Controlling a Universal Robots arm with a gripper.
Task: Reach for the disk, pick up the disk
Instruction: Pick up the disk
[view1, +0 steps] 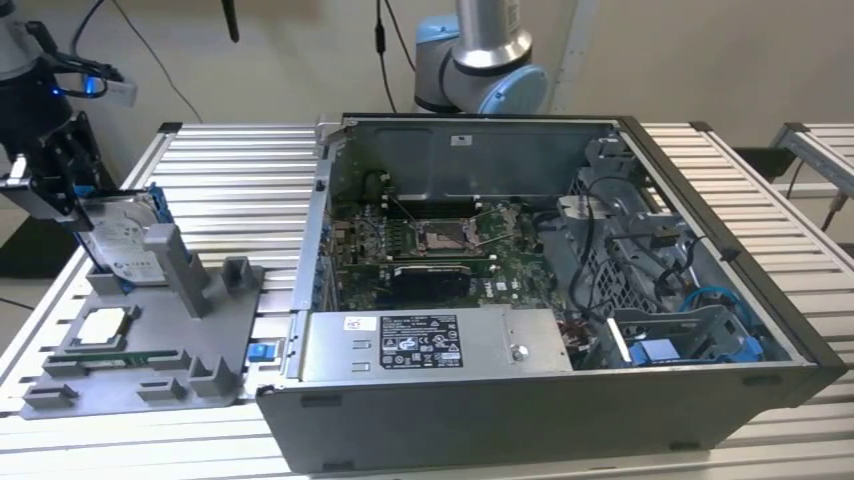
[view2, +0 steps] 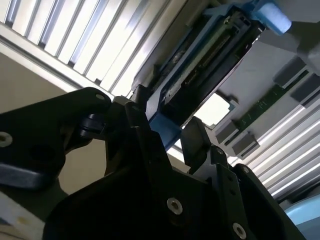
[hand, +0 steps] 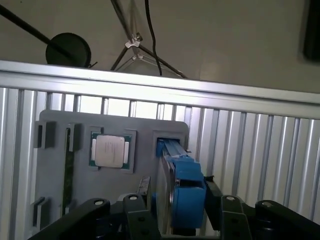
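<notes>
Over at about 9 o'clock of the open computer case (view1: 534, 420) in the exterior view, the disk (view1: 123, 245) is standing on edge in a slot of the grey fixture plate (view1: 200, 330). Its white label is facing the camera and its blue frame is running up the side nearer the case. The gripper (view1: 74, 200) is hanging at roughly 10 o'clock of the disk, right against its upper corner. The small square CPU chip (view1: 100, 327) is lying flat on the same plate at 6 o'clock of the disk, and the plate is resting on the ribbed metal table (view1: 227, 170). The arm's base (view1: 481, 50) is rising behind the case at 12 o'clock.

In the first wrist view the disk (hand: 187, 185) is showing edge-on, and the gripper (hand: 182, 217) is straddling its blue end, one of the black fingers (hand: 139, 212) on each flank. The CPU chip (hand: 110, 151) is sitting in its recess beside the disk's slot.

In the second wrist view the gripper (view2: 170, 135) is likewise bracketing the blue frame of the disk (view2: 200, 65). The frame is lying against one finger while a thin bright gap is separating it from the other finger (view2: 196, 142). So the pincer is standing parted around the disk, not clamping it, and the disk is sitting in its slot.
</notes>
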